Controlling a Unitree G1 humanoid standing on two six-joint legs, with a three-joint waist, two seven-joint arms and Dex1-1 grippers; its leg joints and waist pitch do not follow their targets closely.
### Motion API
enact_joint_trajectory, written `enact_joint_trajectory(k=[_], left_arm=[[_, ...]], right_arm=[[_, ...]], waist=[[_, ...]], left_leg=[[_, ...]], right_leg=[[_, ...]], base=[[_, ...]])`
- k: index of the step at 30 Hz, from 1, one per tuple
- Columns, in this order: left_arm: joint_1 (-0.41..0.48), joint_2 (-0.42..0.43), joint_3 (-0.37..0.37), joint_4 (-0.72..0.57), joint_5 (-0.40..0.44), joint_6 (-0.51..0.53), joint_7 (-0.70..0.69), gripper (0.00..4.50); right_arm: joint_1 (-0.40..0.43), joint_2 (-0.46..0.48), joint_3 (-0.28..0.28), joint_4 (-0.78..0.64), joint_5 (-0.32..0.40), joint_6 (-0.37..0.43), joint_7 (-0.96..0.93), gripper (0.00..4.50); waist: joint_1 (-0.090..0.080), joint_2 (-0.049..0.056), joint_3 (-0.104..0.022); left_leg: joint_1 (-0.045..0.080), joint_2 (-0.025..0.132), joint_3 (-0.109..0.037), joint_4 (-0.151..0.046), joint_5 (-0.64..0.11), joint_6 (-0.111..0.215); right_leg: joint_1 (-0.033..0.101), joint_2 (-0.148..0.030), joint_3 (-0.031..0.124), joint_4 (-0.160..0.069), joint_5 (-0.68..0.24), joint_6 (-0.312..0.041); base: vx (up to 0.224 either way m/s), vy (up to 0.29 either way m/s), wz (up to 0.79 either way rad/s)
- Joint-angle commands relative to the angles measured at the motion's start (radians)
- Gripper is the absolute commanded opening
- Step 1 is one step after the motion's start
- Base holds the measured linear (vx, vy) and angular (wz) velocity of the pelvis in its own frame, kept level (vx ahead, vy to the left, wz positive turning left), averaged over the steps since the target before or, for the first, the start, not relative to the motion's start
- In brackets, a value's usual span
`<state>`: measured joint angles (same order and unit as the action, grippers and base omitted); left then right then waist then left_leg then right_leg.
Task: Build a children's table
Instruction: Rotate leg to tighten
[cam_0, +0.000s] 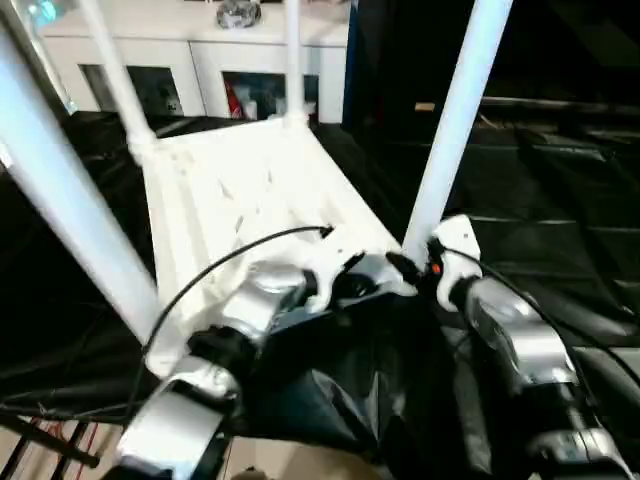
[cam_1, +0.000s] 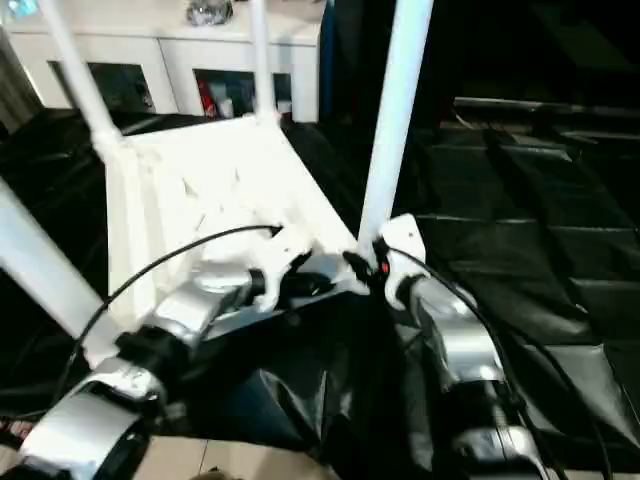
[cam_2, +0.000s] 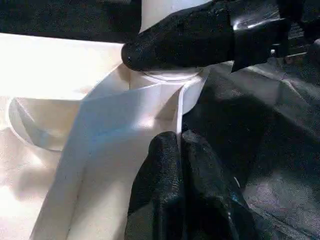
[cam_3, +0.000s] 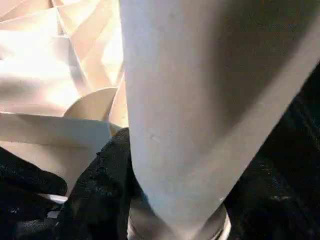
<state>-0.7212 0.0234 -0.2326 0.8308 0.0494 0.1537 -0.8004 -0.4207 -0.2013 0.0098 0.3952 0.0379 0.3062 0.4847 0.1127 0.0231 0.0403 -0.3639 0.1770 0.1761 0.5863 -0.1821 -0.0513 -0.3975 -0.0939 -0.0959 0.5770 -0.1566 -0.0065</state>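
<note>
The white tabletop (cam_0: 240, 200) lies upside down on the black-draped work table, ribs facing up. Its legs stand upright in the corner sockets: near-left leg (cam_0: 60, 190), far-left leg (cam_0: 115, 75), far-right leg (cam_0: 293, 60) and near-right leg (cam_0: 455, 120). My left gripper (cam_0: 350, 280) is at the tabletop's near edge, and its fingers (cam_2: 170, 195) are pinched together on the thin rim wall. My right gripper (cam_0: 410, 268) is shut on the near-right leg (cam_3: 200, 100) just above its socket, with one finger (cam_2: 175, 40) pressed across the leg's base.
The black cloth of the work table (cam_0: 560, 250) spreads to the right and hangs in folds over the near edge. A white cabinet (cam_0: 200, 60) stands behind. Metal frame bars (cam_0: 40, 440) and pale floor (cam_0: 300, 465) show below.
</note>
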Motion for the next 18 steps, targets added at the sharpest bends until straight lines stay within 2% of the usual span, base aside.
enact_joint_trajectory(k=[1,3,5,6,7,9,11,12,13,14,16,17,18], left_arm=[[-0.057,-0.054,0.017,-0.006,-0.015,-0.070,0.058,0.00],[-0.050,-0.047,0.010,-0.007,-0.017,-0.095,0.031,0.00],[-0.050,-0.046,0.010,-0.007,-0.018,-0.097,0.028,0.00],[-0.046,-0.043,0.010,-0.013,-0.024,-0.108,0.013,0.00],[-0.043,-0.041,0.010,-0.017,-0.027,-0.111,0.004,0.00],[-0.033,-0.033,0.007,-0.033,-0.032,-0.129,-0.029,0.00],[-0.030,-0.030,0.006,-0.034,-0.031,-0.135,-0.040,0.00],[-0.026,-0.025,0.006,-0.035,-0.030,-0.141,-0.054,0.00],[-0.026,-0.025,0.006,-0.035,-0.030,-0.141,-0.054,0.00],[-0.024,-0.023,0.005,-0.036,-0.030,-0.142,-0.057,0.00],[-0.016,-0.013,0.001,-0.040,-0.029,-0.148,-0.078,0.00],[-0.015,-0.012,0.001,-0.041,-0.030,-0.148,-0.082,0.00],[-0.008,-0.002,-0.001,-0.047,-0.032,-0.148,-0.102,0.00]], right_arm=[[0.045,0.075,0.143,0.036,0.006,0.039,0.078,2.79],[0.047,0.054,0.141,0.027,-0.006,0.009,0.082,3.07],[0.048,0.051,0.140,0.025,-0.008,0.005,0.086,3.07],[0.049,0.032,0.127,0.016,0.003,-0.005,0.109,3.07],[0.050,0.019,0.117,0.010,0.012,-0.012,0.125,3.07],[0.060,-0.045,0.074,-0.024,0.054,-0.033,0.208,3.07],[0.066,-0.076,0.057,-0.038,0.066,-0.039,0.243,3.07],[0.079,-0.130,0.040,-0.055,0.079,-0.047,0.298,3.07],[0.079,-0.130,0.040,-0.055,0.079,-0.047,0.298,3.07],[0.084,-0.148,0.035,-0.061,0.083,-0.049,0.318,3.07],[0.108,-0.218,0.014,-0.091,0.112,-0.038,0.393,3.07],[0.112,-0.227,0.011,-0.094,0.115,-0.036,0.403,3.07],[0.141,-0.283,-0.002,-0.118,0.133,-0.032,0.461,3.07]], waist=[[-0.003,-0.016,-0.053],[-0.002,-0.016,-0.052],[-0.003,-0.016,-0.051],[-0.003,-0.027,-0.052],[0.001,-0.023,-0.053],[0.007,-0.020,-0.053],[0.011,-0.017,-0.054],[0.017,-0.021,-0.056],[0.022,-0.019,-0.056],[0.025,-0.019,-0.057],[0.031,-0.017,-0.058],[0.034,-0.020,-0.058],[0.036,-0.020,-0.057]], left_leg=[[0.009,0.049,-0.021,-0.082,-0.285,0.031],[0.011,0.050,-0.021,-0.083,-0.297,0.029],[0.009,0.050,-0.022,-0.083,-0.301,0.030],[0.009,0.050,-0.021,-0.084,-0.300,0.034],[0.010,0.051,-0.022,-0.083,-0.295,0.035],[0.012,0.053,-0.018,-0.080,-0.281,0.051],[0.011,0.055,-0.018,-0.079,-0.266,0.057],[0.006,0.055,-0.017,-0.076,-0.239,0.068],[0.005,0.054,-0.015,-0.075,-0.226,0.074],[0.007,0.055,-0.014,-0.073,-0.222,0.077],[0.007,0.055,-0.014,-0.071,-0.212,0.086],[0.007,0.055,-0.013,-0.070,-0.210,0.091],[0.002,0.054,-0.014,-0.070,-0.201,0.100]], right_leg=[[0.041,-0.072,0.048,-0.089,-0.425,-0.124],[0.040,-0.073,0.048,-0.091,-0.439,-0.122],[0.041,-0.074,0.048,-0.091,-0.445,-0.121],[0.041,-0.074,0.048,-0.092,-0.448,-0.119],[0.041,-0.076,0.049,-0.089,-0.444,-0.122],[0.041,-0.075,0.051,-0.090,-0.420,-0.126],[0.041,-0.075,0.053,-0.084,-0.379,-0.140],[0.046,-0.074,0.053,-0.077,-0.332,-0.157],[0.047,-0.073,0.053,-0.074,-0.310,-0.164],[0.045,-0.075,0.053,-0.074,-0.305,-0.169],[0.050,-0.075,0.052,-0.074,-0.298,-0.175],[0.050,-0.073,0.052,-0.073,-0.294,-0.175],[0.053,-0.075,0.051,-0.072,-0.298,-0.175]], base=[[0.000,0.000,0.00],[0.000,0.000,0.00],[0.000,0.000,0.00],[0.000,0.000,0.00],[0.000,0.000,0.00],[0.000,0.000,0.00],[0.000,0.000,0.00],[0.000,0.000,0.00],[0.000,0.000,0.00],[0.000,0.000,0.00],[0.000,0.000,0.00],[0.000,0.000,0.00],[0.000,0.000,0.00]])
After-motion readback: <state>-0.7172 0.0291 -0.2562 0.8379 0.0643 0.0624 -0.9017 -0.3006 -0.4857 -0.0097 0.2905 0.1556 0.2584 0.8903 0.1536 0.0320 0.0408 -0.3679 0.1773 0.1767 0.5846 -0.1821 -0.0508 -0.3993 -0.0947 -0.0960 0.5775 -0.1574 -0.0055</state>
